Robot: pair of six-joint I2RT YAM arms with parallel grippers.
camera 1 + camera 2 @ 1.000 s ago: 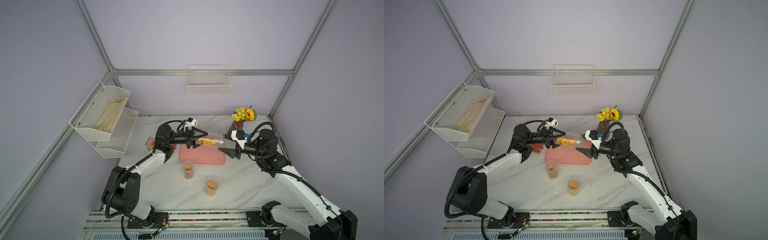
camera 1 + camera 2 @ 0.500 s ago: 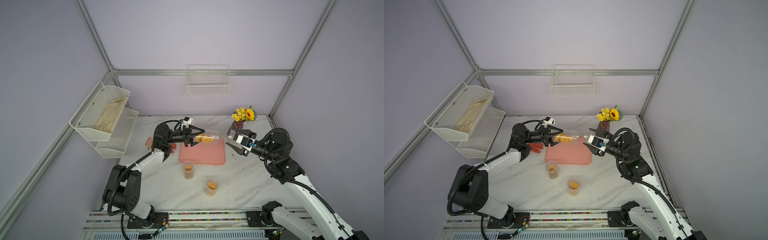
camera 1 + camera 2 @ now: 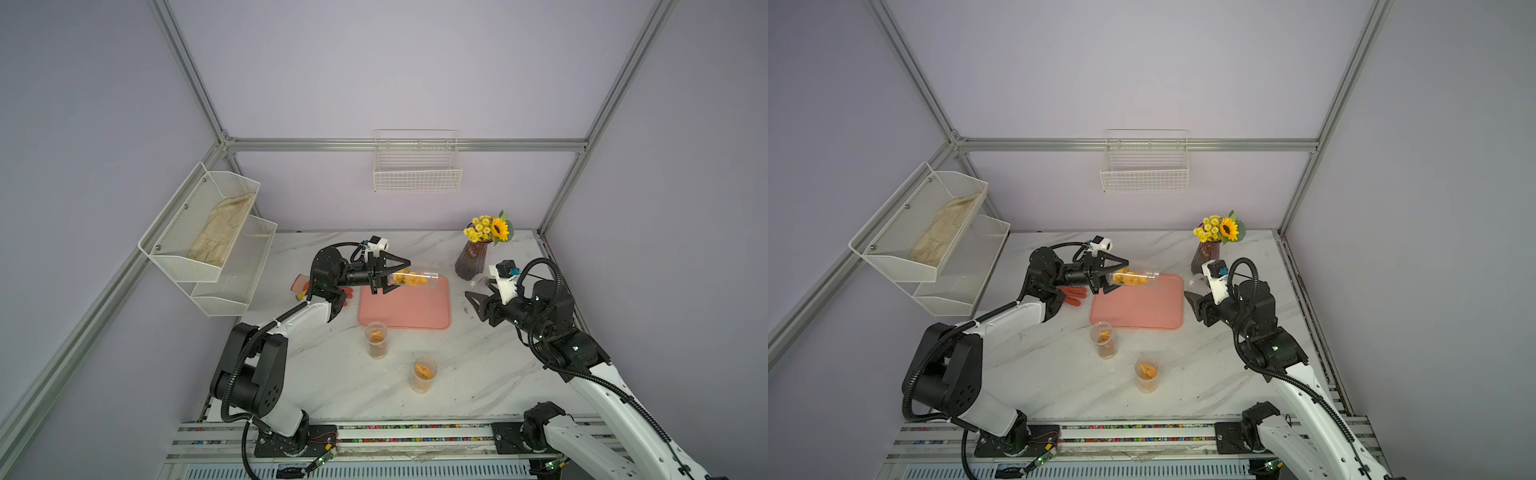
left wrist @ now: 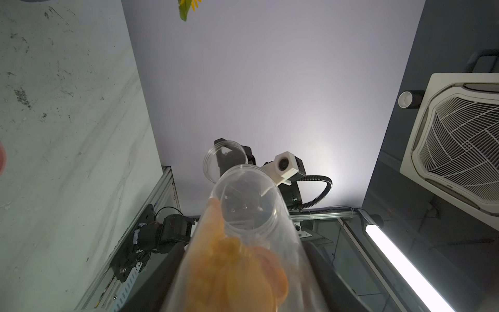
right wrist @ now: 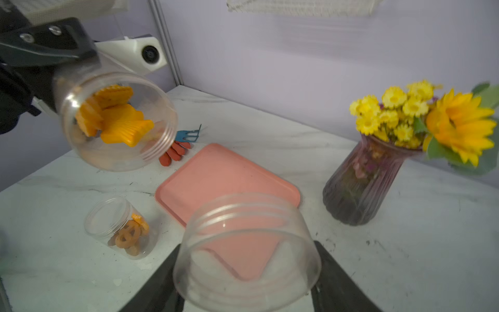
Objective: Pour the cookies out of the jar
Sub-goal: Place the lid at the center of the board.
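**Top views.** Left jaws are clamped round the jar (image 3: 419,277) near its base. The jar is held sideways in the air over the far edge of the pink tray (image 3: 405,311), mouth towards the right arm. The cookies (image 3: 405,277) sit inside it, bunched near the jaws. Right jaws grip the clear lid (image 3: 478,281), off the tray's side and near the vase (image 3: 471,262). Two other jars (image 3: 1104,338) (image 3: 1147,374) stand upright on the worktop (image 3: 478,374), nearer the arm bases.

**Left wrist.** The jar (image 4: 251,216) runs out from between the jaws with its mouth uncovered. The cookies (image 4: 235,272) are at the near end.

**Right wrist.** The lid (image 5: 247,251) fills the gap between both jaws. The jar mouth (image 5: 118,121) faces this camera, tipped slightly down. A star-shaped cookie (image 5: 124,125) lies nearest the rim, inside.
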